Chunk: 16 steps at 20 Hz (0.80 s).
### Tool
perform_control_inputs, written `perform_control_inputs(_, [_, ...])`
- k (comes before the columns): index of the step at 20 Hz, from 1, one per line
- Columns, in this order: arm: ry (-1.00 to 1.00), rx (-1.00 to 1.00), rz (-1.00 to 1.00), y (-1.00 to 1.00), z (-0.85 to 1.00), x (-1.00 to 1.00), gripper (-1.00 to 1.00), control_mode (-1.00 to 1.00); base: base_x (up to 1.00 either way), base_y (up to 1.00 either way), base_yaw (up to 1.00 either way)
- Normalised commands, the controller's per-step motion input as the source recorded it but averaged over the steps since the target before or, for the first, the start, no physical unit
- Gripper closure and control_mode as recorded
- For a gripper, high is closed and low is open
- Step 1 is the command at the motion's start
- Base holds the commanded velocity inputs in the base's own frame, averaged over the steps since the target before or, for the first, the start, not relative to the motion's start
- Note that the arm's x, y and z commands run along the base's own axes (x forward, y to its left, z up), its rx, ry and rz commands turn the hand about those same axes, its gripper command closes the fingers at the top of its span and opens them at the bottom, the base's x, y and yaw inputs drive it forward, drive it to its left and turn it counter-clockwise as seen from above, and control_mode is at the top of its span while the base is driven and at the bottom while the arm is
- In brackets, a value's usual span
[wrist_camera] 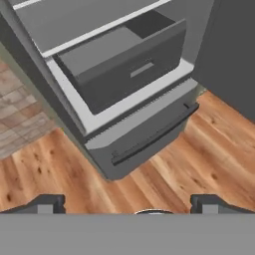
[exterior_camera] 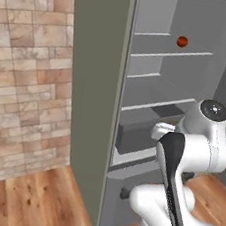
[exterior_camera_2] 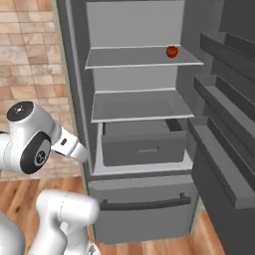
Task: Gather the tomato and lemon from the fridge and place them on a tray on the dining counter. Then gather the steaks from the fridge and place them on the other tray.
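Gripper [wrist_camera: 127,204] sits nearest the hand camera, jaws spread wide with nothing between them, looking down at the wood floor [wrist_camera: 164,184] in front of the fridge [exterior_camera_2: 144,149]. Makes sense: hand is empty and staged for a reach, not a carry.

Fridge door is swung open to the right, door racks [exterior_camera_2: 224,99] facing in, so the shelves are fully exposed. Tomato [exterior_camera_2: 172,51] sits alone toward the right end of the upper shelf [exterior_camera_2: 139,57], well above and far from the hand. Same red ball shows high up in the left base view [exterior_camera: 182,41].

Lemon and steaks: can't spot them here. The inner drawer [wrist_camera: 124,60] below the lower shelf is pulled partway out; what shows of its inside looks bare, but part of it is hidden, so can't rule it out.

Arm [exterior_camera: 196,146] is folded low near the fridge's left wall, at drawer height. Judgement: fetch stage just starting, tomato is the obvious first pick. Next move needs the hand raised and levelled to shelf height, then in toward the right side.
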Motion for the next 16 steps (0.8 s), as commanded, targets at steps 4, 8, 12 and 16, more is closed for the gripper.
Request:
perform_control_inputs(4, [0.00, 0.00, 0.00, 0.00, 0.00, 0.00, -1.00, 1.00, 0.62, -0.38, 0.25])
perform_control_inputs(8, [0.00, 0.00, 0.00, 0.00, 0.00, 0.00, -1.00, 1.00, 0.63, -0.36, 0.23])
perform_control_inputs(12, [0.00, 0.00, 0.00, 0.00, 0.00, 0.00, -1.00, 1.00, 0.59, -0.38, 0.22])
perform_control_inputs(16, [0.00, 0.00, 0.00, 0.00, 0.00, 0.00, -1.00, 1.00, 0.50, -0.41, 0.23])
